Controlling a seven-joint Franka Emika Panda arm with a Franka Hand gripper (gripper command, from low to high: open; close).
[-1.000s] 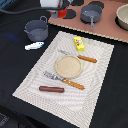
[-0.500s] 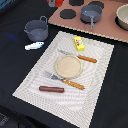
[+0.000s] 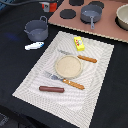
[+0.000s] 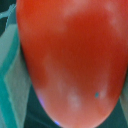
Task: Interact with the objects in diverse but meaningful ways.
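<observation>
The red tomato (image 4: 70,60) fills the wrist view, held right against the camera. In the exterior view my gripper (image 3: 47,7) is at the top edge, shut on the tomato (image 3: 46,6) and raised behind the dark grey two-handled pot (image 3: 37,30). The white-and-blue fish (image 3: 34,46) lies on the black cloth in front of the pot. The yellow block (image 3: 79,44) sits at the mat's far edge. The brown sausage stick (image 3: 51,89) lies at the mat's near corner on the exterior view's left.
A tan plate (image 3: 68,66) sits mid-mat between an orange-handled knife (image 3: 82,58) and fork (image 3: 67,81). A pink stove board (image 3: 107,27) at the back carries a grey saucepan (image 3: 91,14). A bowl (image 3: 122,15) stands at the far right.
My gripper with the tomato has come down a little and moved toward the top edge of the exterior view. The things on the mat and the cloth have not moved.
</observation>
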